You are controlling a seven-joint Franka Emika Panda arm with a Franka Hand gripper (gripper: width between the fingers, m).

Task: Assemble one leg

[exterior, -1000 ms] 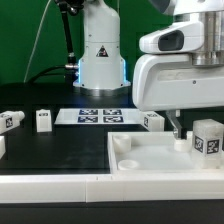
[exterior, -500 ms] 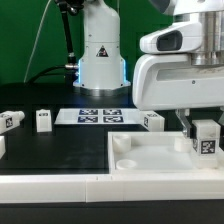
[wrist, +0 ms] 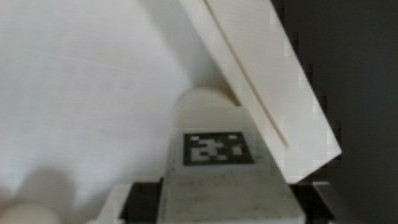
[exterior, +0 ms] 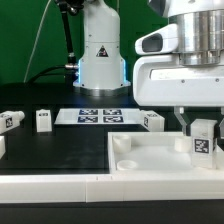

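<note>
The leg (exterior: 204, 140), a short white post with a marker tag facing the camera, stands upright at the near corner of the large flat white square piece (exterior: 150, 158) on the exterior view's right, held between the narrowly closed fingers of the gripper (exterior: 203, 128); the wrist view shows a tag on another side of the leg just beyond the fingers. The step in hand appears to be seating the leg in a corner socket, so the next move likely calls for lowering and twisting it. Compared with a second ago, the gripper has closed on the leg, while three spare legs (exterior: 43, 120) and the marker board (exterior: 97, 116) lie unchanged.
</note>
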